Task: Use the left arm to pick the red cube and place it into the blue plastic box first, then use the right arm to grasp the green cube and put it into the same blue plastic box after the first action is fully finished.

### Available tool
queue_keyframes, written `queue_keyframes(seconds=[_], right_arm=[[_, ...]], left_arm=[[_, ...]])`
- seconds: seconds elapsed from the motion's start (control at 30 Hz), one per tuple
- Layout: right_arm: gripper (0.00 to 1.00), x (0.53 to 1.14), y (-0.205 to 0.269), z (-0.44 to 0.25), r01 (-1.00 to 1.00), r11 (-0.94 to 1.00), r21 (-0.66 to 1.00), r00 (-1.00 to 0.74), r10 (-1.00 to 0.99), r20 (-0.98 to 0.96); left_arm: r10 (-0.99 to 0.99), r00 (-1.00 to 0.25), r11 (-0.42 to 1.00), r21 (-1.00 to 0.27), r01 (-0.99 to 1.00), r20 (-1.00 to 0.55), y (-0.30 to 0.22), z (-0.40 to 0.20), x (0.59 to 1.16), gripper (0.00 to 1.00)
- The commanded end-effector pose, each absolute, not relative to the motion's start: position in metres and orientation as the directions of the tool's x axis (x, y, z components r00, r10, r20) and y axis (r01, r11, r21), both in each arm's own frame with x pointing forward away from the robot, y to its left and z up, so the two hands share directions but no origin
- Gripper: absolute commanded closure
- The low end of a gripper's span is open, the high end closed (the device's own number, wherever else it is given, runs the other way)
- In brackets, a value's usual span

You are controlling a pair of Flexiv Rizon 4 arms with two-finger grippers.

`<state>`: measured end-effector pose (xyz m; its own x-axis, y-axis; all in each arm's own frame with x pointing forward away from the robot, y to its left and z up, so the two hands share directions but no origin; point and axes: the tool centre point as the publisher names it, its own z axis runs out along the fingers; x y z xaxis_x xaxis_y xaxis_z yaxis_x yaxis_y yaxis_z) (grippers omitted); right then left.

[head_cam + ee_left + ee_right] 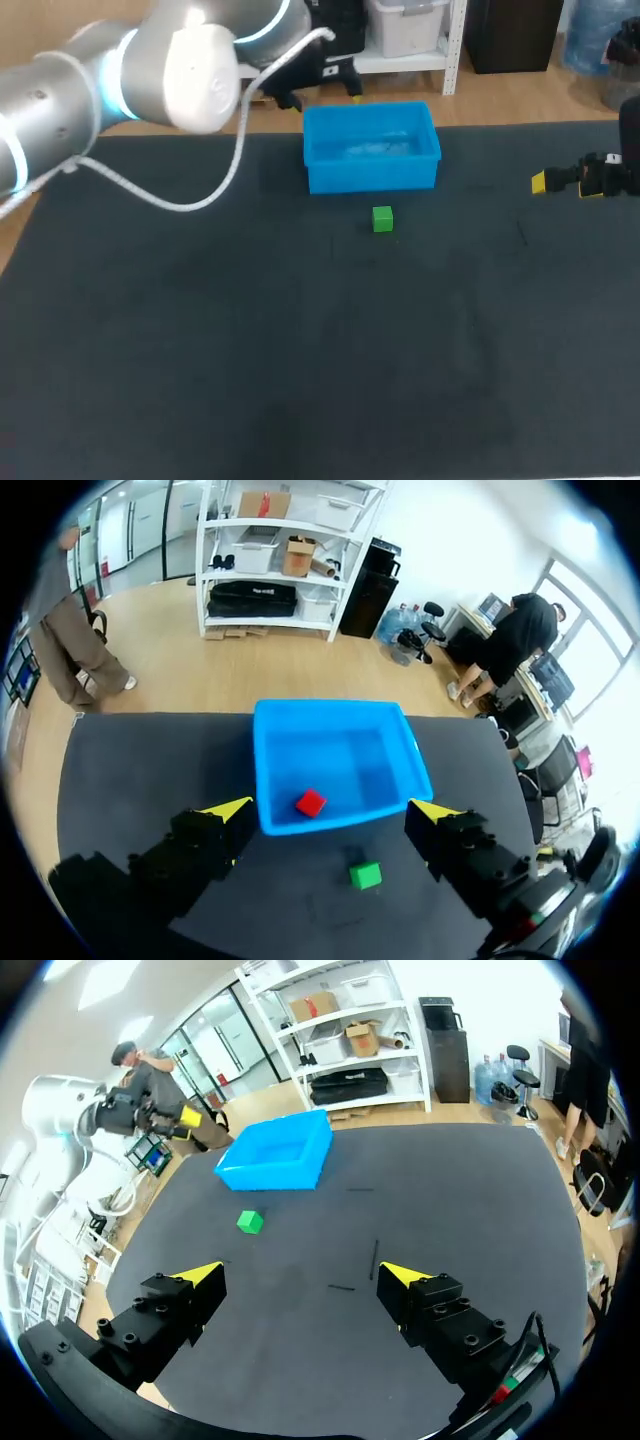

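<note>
One dark desk (250,350) carries everything, and two arms work over it. The left arm (100,80) comes in across the desk's far left corner, while only the end of the right arm (628,140) shows, at the desk's right edge. One blue plastic box (370,175) stands near the desk's far edge, about midway along it. The left fingers (228,810), two with yellow tips, hang above the box, spread wide apart and holding nothing. The right fingers (200,1275), also two, hover well off to the box's right, likewise parted and empty. There are two cubes. The one red cube (311,803) lies inside the box, close to its near wall. The one green cube (382,218) sits on the desk just in front of that wall, apart from it.
</note>
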<state>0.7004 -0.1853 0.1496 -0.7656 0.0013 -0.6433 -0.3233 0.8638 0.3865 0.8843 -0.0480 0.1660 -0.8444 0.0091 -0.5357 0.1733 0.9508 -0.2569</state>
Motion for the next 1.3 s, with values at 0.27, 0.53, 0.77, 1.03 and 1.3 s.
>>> queue_keyframes(seconds=[0.27, 0.53, 0.77, 1.03, 1.3], right_arm=[[0.0, 0.701, -0.186, 0.149, -0.325, 0.863, 0.387, -0.766, 0.0, -0.643], [0.0, 0.701, -0.186, 0.149, -0.325, 0.863, 0.387, -0.766, 0.0, -0.643], [0.0, 0.701, -0.186, 0.149, -0.325, 0.863, 0.387, -0.766, 0.0, -0.643], [0.0, 0.701, -0.186, 0.149, -0.325, 0.863, 0.387, -0.766, 0.0, -0.643], [0.0, 0.701, -0.186, 0.149, -0.325, 0.863, 0.387, -0.766, 0.0, -0.643]], left_arm=[[0.017, -0.797, 0.929, -0.284, 0.235, -0.604, -0.008, 0.17, 0.826, 0.0], [0.042, -0.795, 0.922, -0.282, 0.263, -0.605, 0.001, 0.172, 0.819, 0.0], [0.079, -0.8, 0.917, -0.271, 0.292, -0.595, 0.011, 0.172, 0.809, 0.0], [0.13, -0.799, 0.903, -0.261, 0.34, -0.587, 0.026, 0.17, 0.796, 0.0], [0.168, -0.795, 0.884, -0.268, 0.383, -0.583, 0.038, 0.168, 0.782, 0.0]])
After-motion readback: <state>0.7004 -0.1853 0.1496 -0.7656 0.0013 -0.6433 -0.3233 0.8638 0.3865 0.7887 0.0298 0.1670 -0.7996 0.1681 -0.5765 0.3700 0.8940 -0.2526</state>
